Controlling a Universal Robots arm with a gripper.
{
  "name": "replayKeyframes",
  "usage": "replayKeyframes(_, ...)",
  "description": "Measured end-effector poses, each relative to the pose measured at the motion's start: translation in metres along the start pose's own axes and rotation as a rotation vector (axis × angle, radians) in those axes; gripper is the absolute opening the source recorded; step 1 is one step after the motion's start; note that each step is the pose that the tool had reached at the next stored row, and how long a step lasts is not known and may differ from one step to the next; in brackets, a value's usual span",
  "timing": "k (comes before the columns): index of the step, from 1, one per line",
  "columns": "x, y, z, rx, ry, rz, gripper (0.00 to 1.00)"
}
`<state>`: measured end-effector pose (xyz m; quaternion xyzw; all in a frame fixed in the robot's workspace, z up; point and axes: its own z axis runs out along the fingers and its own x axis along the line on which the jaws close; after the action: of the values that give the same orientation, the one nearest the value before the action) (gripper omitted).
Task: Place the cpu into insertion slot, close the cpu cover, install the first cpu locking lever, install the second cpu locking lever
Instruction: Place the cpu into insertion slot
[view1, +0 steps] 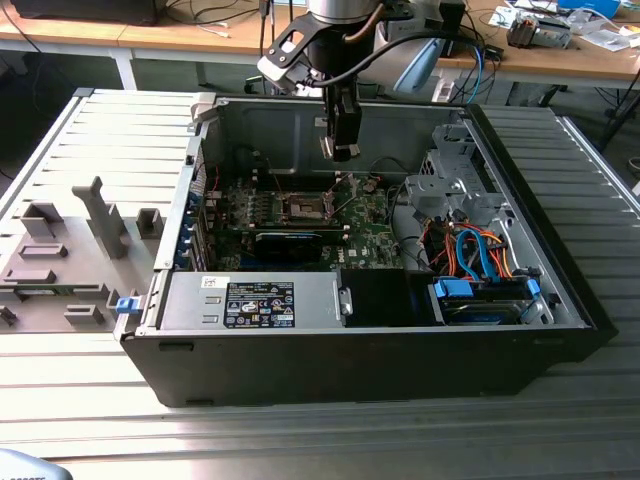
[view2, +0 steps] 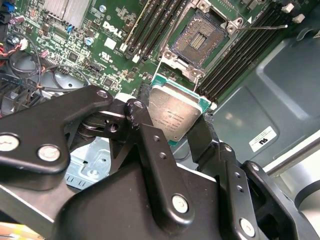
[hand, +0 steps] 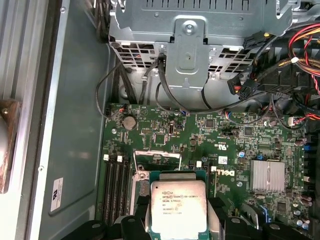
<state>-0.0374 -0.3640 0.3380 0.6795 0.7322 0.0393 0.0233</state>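
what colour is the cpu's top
The small square cpu has a dull silver-grey top, green edge; best in the second wrist view.

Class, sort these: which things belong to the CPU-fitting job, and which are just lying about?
Job: gripper, holding the cpu; insertion slot, empty.
Lying about: grey fixture blocks; blue and orange cables; drive cage.

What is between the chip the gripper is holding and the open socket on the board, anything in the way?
Nothing visible. The gripper holds the cpu above the board, and in the second wrist view the insertion slot lies uncovered, its contact field bare.
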Motion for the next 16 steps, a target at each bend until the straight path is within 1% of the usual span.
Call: replayKeyframes(16,0.0,0.0,0.0,-0.0005,-0.0021,0.024,0.55)
